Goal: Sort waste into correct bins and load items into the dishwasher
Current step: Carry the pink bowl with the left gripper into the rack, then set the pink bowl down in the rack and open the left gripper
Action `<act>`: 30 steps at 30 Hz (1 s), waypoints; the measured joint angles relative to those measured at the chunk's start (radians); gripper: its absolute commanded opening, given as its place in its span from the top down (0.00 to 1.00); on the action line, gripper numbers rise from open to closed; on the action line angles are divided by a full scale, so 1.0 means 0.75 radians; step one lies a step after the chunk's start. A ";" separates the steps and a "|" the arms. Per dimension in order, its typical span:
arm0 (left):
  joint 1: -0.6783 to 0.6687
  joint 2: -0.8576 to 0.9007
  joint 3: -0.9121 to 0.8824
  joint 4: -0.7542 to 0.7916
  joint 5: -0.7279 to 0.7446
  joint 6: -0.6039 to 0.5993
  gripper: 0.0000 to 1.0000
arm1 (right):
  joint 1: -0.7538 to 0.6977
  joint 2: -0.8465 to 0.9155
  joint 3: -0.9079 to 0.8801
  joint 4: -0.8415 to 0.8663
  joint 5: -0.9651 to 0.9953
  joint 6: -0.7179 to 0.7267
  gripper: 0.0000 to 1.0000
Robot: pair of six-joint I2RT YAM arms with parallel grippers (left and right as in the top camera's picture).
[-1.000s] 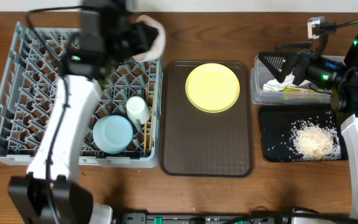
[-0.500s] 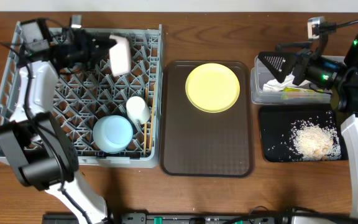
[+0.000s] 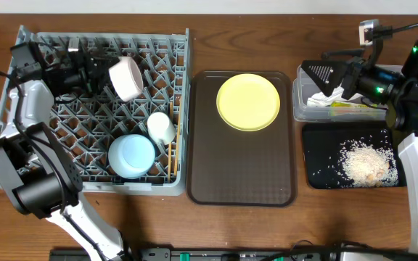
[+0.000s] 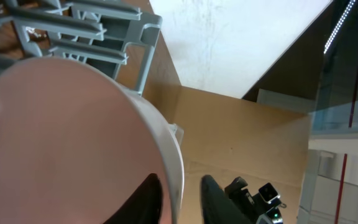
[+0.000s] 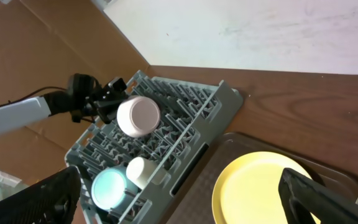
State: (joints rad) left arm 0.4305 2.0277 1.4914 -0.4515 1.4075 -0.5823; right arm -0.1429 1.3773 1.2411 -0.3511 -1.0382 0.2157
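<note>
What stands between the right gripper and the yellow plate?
Nothing visible. The right gripper hangs open above the tub's left end. The plate lies uncovered on the brown tray beside it, with only bare tray between.

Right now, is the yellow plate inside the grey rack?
No, the yellow plate lies on the brown tray, which sits beside the grey rack.

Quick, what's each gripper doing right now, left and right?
Left gripper: jaws straddle the pinkish bowl rim; grip cannot be told.
Right gripper: open, holding nothing.
</note>
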 measured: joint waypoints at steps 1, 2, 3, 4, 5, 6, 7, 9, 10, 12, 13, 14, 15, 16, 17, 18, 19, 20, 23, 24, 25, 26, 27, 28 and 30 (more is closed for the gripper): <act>0.003 0.000 0.000 -0.021 -0.002 0.006 0.60 | 0.000 0.000 0.000 0.000 0.000 0.000 0.01; 0.008 0.000 -0.001 -0.058 -0.008 0.019 0.58 | 0.000 0.000 0.000 -0.001 0.000 0.000 0.01; 0.014 0.000 -0.002 -0.106 -0.027 0.044 0.56 | 0.000 0.000 0.000 0.000 0.000 0.000 0.01; 0.018 0.000 -0.003 -0.143 -0.044 0.056 0.55 | 0.000 0.000 0.000 0.000 0.000 0.000 0.01; 0.021 0.000 -0.004 -0.182 -0.069 0.074 0.54 | 0.000 0.000 0.000 0.000 0.000 0.000 0.01; 0.026 0.000 -0.005 -0.222 -0.096 0.092 0.54 | 0.000 0.000 0.000 0.000 0.000 0.000 0.01; 0.032 0.000 -0.006 -0.261 -0.131 0.114 0.54 | 0.000 0.000 0.000 0.000 0.000 0.000 0.01; 0.042 0.000 -0.007 -0.322 -0.198 0.149 0.54 | 0.000 0.000 0.000 0.000 0.000 0.000 0.01; 0.049 0.000 -0.007 -0.349 -0.230 0.162 0.54 | 0.000 0.000 0.000 0.000 0.000 -0.001 0.01; 0.064 0.000 -0.007 -0.384 -0.286 0.190 0.54 | 0.000 0.000 0.000 0.000 0.000 0.000 0.01; 0.071 0.000 -0.007 -0.407 -0.311 0.203 0.54 | 0.000 0.000 0.000 0.000 0.000 0.000 0.01; 0.077 -0.001 -0.007 -0.422 -0.332 0.216 0.54 | 0.000 0.000 0.000 0.000 0.000 0.000 0.01; 0.083 -0.002 -0.007 -0.437 -0.364 0.224 0.54 | 0.000 0.000 0.000 0.000 0.000 0.000 0.01; 0.087 -0.006 -0.007 -0.451 -0.392 0.229 0.54 | 0.000 0.000 0.000 0.000 0.000 0.000 0.01; 0.090 -0.014 -0.009 -0.466 -0.425 0.235 0.54 | 0.000 0.000 0.000 0.000 0.001 0.000 0.01; 0.090 -0.031 -0.011 -0.480 -0.459 0.239 0.54 | 0.000 0.000 0.000 -0.001 0.000 0.000 0.01; 0.090 -0.073 -0.015 -0.503 -0.517 0.245 0.54 | 0.000 0.000 0.000 0.000 0.000 0.000 0.01; 0.090 -0.104 -0.015 -0.514 -0.545 0.249 0.54 | 0.000 0.000 0.000 -0.001 0.000 0.000 0.01; 0.089 -0.252 -0.016 -0.568 -0.671 0.254 0.54 | 0.000 0.000 0.000 -0.001 0.000 0.000 0.01; 0.088 -0.312 -0.016 -0.580 -0.712 0.255 0.54 | 0.000 0.000 0.000 0.000 0.000 0.000 0.01; 0.085 -0.386 -0.016 -0.590 -0.762 0.255 0.55 | 0.000 0.000 0.000 0.000 0.001 0.000 0.01; 0.078 -0.452 -0.016 -0.592 -0.805 0.255 0.56 | 0.000 0.000 0.000 0.000 0.001 0.000 0.01; 0.069 -0.505 -0.016 -0.591 -0.839 0.255 0.64 | 0.000 0.000 0.000 0.000 0.000 0.000 0.01; 0.048 -0.568 -0.016 -0.587 -0.890 0.255 0.76 | 0.000 0.000 0.000 0.000 0.000 0.000 0.01; -0.014 -0.657 -0.015 -0.569 -0.982 0.260 0.92 | 0.000 0.000 0.000 0.000 0.000 0.000 0.01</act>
State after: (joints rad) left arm 0.4202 1.5349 1.4803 -0.8783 0.6712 -0.3870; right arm -0.1429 1.3773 1.2411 -0.3511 -1.0382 0.2157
